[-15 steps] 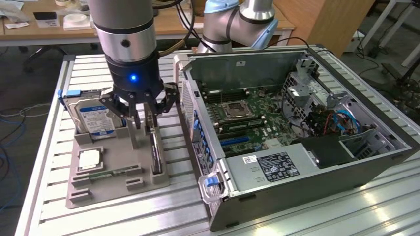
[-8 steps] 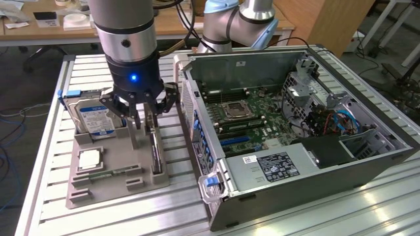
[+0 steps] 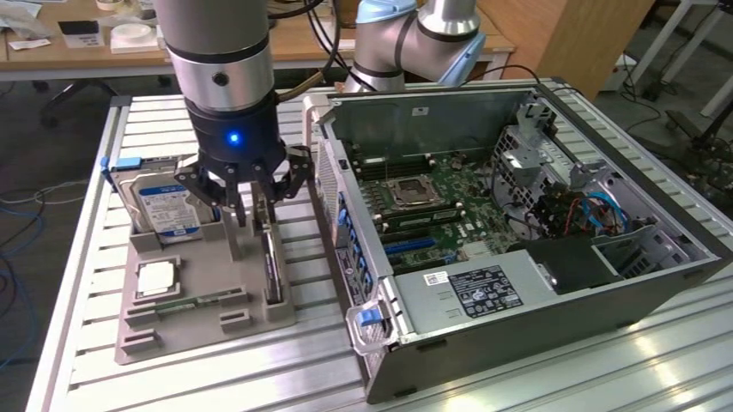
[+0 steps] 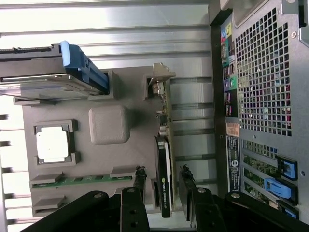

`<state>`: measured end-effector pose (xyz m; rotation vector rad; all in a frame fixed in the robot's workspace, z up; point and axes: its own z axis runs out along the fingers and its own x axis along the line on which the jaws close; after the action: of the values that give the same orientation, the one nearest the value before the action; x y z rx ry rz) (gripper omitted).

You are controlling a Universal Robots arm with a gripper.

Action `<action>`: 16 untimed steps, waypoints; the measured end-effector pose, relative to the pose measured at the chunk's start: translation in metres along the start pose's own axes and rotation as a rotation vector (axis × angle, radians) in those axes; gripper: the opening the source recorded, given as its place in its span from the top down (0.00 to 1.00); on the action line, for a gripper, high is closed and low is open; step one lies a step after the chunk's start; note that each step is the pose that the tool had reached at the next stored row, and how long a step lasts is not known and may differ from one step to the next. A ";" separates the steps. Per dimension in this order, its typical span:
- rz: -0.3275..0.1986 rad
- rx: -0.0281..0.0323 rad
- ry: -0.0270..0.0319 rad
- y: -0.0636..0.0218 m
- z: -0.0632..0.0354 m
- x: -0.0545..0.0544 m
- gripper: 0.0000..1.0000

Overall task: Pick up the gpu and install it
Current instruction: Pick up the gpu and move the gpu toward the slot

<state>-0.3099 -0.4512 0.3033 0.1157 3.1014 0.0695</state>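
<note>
The pick-up was in hand; the end effector [image 4: 162, 180], fingers [image 4: 139, 182] apart, straddled the gpu [image 4: 164, 157] standing on edge in its holder [image 4: 96, 157]; gripping would call for squeezing both faces squarely.

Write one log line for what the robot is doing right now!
tool: open, straddling gpu | gpu: on edge in grey tray, not lifted | computer case: side open

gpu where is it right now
In the exterior view's left half, the gpu stands on edge in the grey tray, on its side nearest the computer case.
</note>
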 end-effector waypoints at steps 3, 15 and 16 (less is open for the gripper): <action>0.000 0.0001 0.0001 0.0001 0.0000 -0.002 0.58; 0.000 0.0002 0.0001 0.0002 0.0030 -0.005 0.58; 0.000 0.0001 0.0000 0.0002 0.0040 -0.005 0.58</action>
<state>-0.3047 -0.4512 0.2994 0.1157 3.1014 0.0694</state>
